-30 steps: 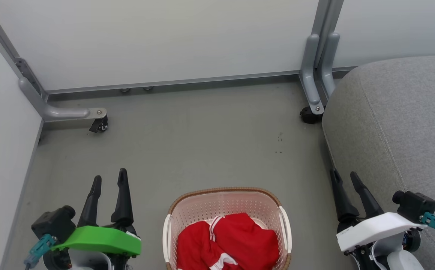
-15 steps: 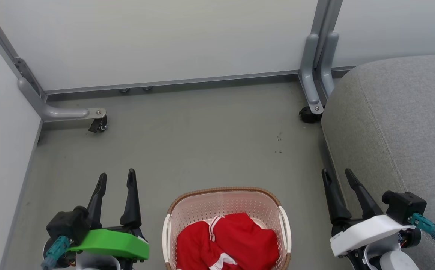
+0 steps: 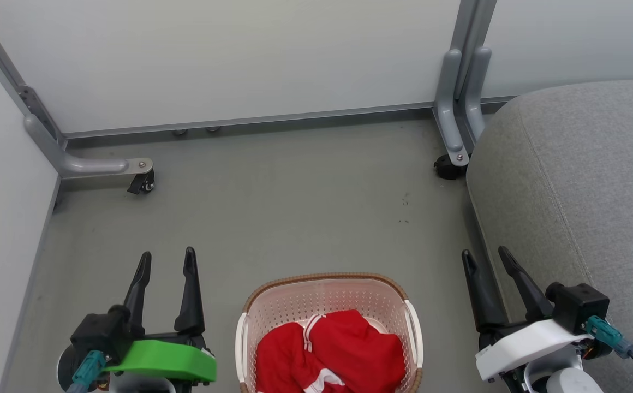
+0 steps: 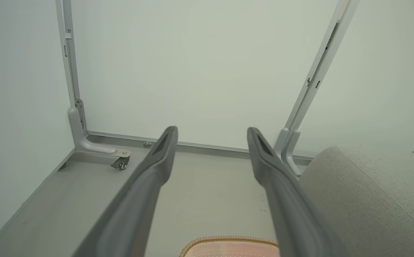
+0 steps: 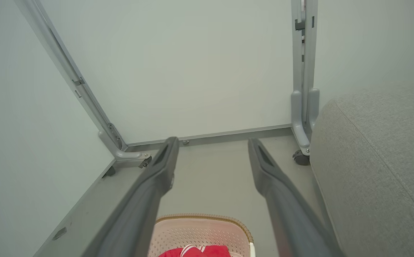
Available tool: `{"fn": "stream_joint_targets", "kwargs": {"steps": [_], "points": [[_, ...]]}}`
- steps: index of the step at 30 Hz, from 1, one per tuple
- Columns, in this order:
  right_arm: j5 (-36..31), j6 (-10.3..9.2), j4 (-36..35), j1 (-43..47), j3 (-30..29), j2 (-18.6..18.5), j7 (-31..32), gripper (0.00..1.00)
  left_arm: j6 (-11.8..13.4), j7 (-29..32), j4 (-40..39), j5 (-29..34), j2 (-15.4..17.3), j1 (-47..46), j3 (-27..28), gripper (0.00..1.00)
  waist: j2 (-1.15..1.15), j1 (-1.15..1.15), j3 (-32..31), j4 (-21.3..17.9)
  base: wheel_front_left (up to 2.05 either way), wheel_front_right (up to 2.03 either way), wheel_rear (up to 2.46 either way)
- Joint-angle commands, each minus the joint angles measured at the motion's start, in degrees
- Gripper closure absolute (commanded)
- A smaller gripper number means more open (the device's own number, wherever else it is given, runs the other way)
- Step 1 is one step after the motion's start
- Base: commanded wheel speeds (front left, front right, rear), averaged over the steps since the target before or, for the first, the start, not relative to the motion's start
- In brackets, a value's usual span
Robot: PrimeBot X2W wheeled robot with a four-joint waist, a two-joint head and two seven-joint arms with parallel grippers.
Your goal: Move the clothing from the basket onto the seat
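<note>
Lying bunched in the basket [image 3: 324, 277], the clothing [image 3: 330, 355] sits between your two claws: to the right of the left claw [image 3: 166, 255], to the left of the right claw [image 3: 483, 252], and back of both sets of fingertips, nearer the wrists. The heap shows no clear long axis, only a slight spread from claw to claw. Both claws are spread and hold nothing. The left claw looks a little nearer the basket. The right claw sits just beside the seat [image 3: 578, 180], on its left, so it probably suits the carry better.
</note>
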Motion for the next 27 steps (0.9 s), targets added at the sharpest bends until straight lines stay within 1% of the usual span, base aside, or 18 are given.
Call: {"fn": "stream_joint_targets", "kwargs": {"steps": [1, 15, 27], "points": [[-1.5, 0.01, -0.5, 0.2, 0.2, -0.3, -0.7, 0.00, -0.2, -0.7, 0.0, 1.4, 0.4, 0.5, 0.3, 0.00, 0.00, 0.00, 0.0, 0.0, 0.00, 0.00, 0.00], [-7.2, 0.00, -0.8, 0.7, 0.6, -0.4, -2.2, 0.00, -1.0, -2.1, 1.2, 6.5, 0.4, 1.6, -0.5, 0.00, 0.00, 0.00, -0.1, 0.0, 0.00, 0.00, 0.00], [-11.8, -0.01, -1.0, 1.5, 1.0, -0.4, -3.5, 0.00, -0.9, -3.4, 2.1, 10.2, 0.4, 2.5, -1.3, 0.00, 0.00, 0.00, -0.8, 0.0, 0.00, 0.00, 0.00]]}}
